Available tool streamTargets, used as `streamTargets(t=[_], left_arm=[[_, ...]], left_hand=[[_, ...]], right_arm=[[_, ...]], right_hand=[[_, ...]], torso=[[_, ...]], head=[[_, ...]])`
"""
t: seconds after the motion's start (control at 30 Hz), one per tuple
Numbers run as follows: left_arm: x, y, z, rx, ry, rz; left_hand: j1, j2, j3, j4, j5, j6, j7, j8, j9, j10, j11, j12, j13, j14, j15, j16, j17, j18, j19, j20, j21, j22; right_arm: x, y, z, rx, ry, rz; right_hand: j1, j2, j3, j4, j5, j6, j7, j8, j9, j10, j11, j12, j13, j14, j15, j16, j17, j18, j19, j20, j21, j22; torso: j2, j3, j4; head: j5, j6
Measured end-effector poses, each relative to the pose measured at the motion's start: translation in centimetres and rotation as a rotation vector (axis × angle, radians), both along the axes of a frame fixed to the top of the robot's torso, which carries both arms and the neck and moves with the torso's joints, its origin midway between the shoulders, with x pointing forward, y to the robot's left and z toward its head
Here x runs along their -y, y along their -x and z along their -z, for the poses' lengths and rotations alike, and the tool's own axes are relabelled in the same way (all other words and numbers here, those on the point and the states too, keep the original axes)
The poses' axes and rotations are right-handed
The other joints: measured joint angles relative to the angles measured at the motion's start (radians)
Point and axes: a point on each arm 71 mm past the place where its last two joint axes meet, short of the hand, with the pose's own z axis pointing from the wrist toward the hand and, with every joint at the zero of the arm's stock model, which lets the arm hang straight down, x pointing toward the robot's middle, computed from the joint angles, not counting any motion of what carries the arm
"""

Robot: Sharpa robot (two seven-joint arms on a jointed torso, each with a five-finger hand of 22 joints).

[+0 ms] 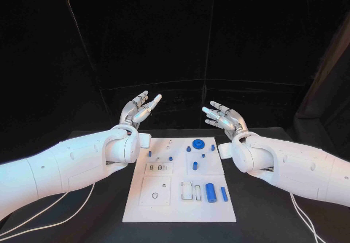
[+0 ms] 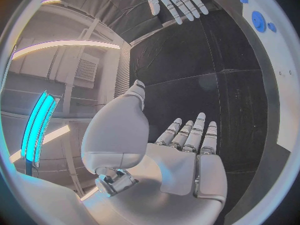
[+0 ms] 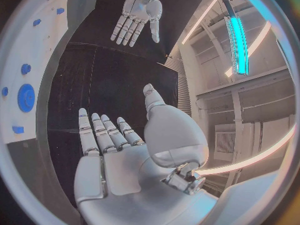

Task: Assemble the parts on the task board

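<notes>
Both silver many-fingered hands are up and waiting: the left hand [image 1: 140,110] and the right hand [image 1: 224,119] hover above the far end of the white rectangular task board [image 1: 138,212], palms turned toward each other, fingers spread wide and holding nothing. It looks like a ready pose that leaves the board unobstructed for the head camera. Down on the board the small blue plastic parts sit untouched: a round blue gear-like disc [image 1: 198,142] near the far edge, a blue cylinder [image 1: 211,193] lying toward the near right. Assembly hasn't begun, by my reading.
</notes>
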Motion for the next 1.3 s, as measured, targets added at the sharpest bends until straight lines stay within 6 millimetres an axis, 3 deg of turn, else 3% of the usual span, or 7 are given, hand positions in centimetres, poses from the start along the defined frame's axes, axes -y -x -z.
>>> streamTargets(t=[0.27,0.33,0.53,0.67,0.77,0.97,1.3], left_arm=[[0.2,-0.2,-0.2,0.013,0.036,0.039],[0.1,-0.2,-0.2,0.014,0.040,0.042],[-2.8,0.3,0.1,0.010,0.051,0.027],[-2.0,0.9,0.0,0.008,0.070,0.063],[-2.2,1.2,-0.2,0.012,0.077,0.076],[-2.5,1.9,-0.5,0.017,0.085,0.101],[-1.2,4.0,-1.2,0.024,0.106,0.201]], left_hand=[[0.055,0.016,0.008,0.011,0.000,0.043,0.001,0.005,0.004,0.058,0.028,0.006,0.006,0.080,0.022,0.037,0.013,0.016,0.044,0.017,0.019,0.011],[0.070,0.017,0.008,0.011,0.000,0.055,0.001,0.009,0.006,0.071,0.030,0.006,0.006,0.102,0.027,0.046,0.015,0.016,0.064,0.017,0.026,0.014],[0.103,0.032,0.012,0.007,0.003,0.121,0.006,0.022,0.013,0.142,0.048,0.018,0.014,0.173,0.028,0.069,0.022,0.016,0.110,0.017,0.041,0.021],[0.122,0.051,0.008,-0.001,0.003,0.232,0.014,0.046,0.025,0.355,0.086,0.068,0.036,0.347,0.027,0.129,0.044,0.035,0.340,0.016,0.121,0.063],[0.137,0.070,-0.006,-0.031,0.003,0.381,0.026,0.079,0.038,0.595,0.069,0.138,0.053,0.475,-0.003,0.173,0.055,0.055,0.530,0.011,0.195,0.093],[0.156,0.097,-0.025,-0.081,0.003,0.610,0.065,0.136,0.057,0.732,0.037,0.183,0.053,0.595,-0.038,0.201,0.058,0.083,0.621,0.001,0.221,0.096],[0.179,0.120,-0.043,-0.154,0.003,0.695,0.085,0.138,0.044,0.820,0.012,0.186,0.044,0.693,-0.068,0.197,0.062,0.086,0.704,-0.024,0.232,0.090]], right_arm=[[-0.7,-0.9,-0.2,0.002,0.041,-0.152],[-0.8,-1.0,-0.1,0.001,0.048,-0.170],[2.8,-2.2,-0.8,0.104,0.237,-0.135],[2.5,-2.3,-1.4,0.157,0.321,-0.162],[2.5,-2.6,-2.1,0.196,0.382,-0.174],[2.3,-3.1,-3.3,0.264,0.538,-0.207],[0.2,-3.7,-5.0,0.361,0.869,-0.292]], right_hand=[[0.136,0.009,0.019,-0.080,-0.008,0.297,0.023,0.047,0.023,0.347,-0.018,0.065,0.018,0.344,-0.031,0.068,0.018,0.056,0.204,0.006,0.056,0.024],[0.148,0.010,0.021,-0.089,-0.009,0.336,0.028,0.051,0.025,0.378,-0.022,0.070,0.019,0.376,-0.036,0.072,0.018,0.062,0.224,0.006,0.063,0.026],[0.184,0.018,0.036,-0.126,-0.014,0.501,0.055,0.062,0.030,0.505,-0.044,0.075,0.020,0.507,-0.061,0.074,0.020,0.077,0.312,0.000,0.090,0.029],[0.199,0.021,0.045,-0.150,-0.018,0.574,0.072,0.062,0.031,0.569,-0.056,0.075,0.021,0.583,-0.078,0.078,0.022,0.077,0.363,-0.012,0.108,0.031],[0.198,0.021,0.049,-0.166,-0.018,0.608,0.081,0.062,0.032,0.607,-0.065,0.075,0.022,0.631,-0.091,0.081,0.025,0.077,0.399,-0.023,0.123,0.033],[0.208,0.021,0.065,-0.200,-0.018,0.669,0.076,0.056,0.033,0.679,-0.087,0.067,0.022,0.723,-0.120,0.086,0.032,0.093,0.484,-0.055,0.163,0.043],[0.237,0.002,0.085,-0.223,-0.018,0.746,0.043,0.055,0.035,0.787,-0.128,0.062,0.026,0.876,-0.175,0.138,0.069,0.093,0.614,-0.117,0.265,0.087]], torso=[[0.000,0.0000,-0.0002],[0.000,0.0000,-0.0002],[0.024,0.0000,0.0002],[0.040,0.0005,0.0050],[0.054,0.0016,0.0096],[0.079,0.0020,0.0185],[0.121,-0.0052,0.0426]], head=[[0.000,0.000],[0.000,0.000],[-0.006,0.003],[-0.010,0.010],[-0.013,0.014],[-0.019,0.020],[-0.043,0.022]])
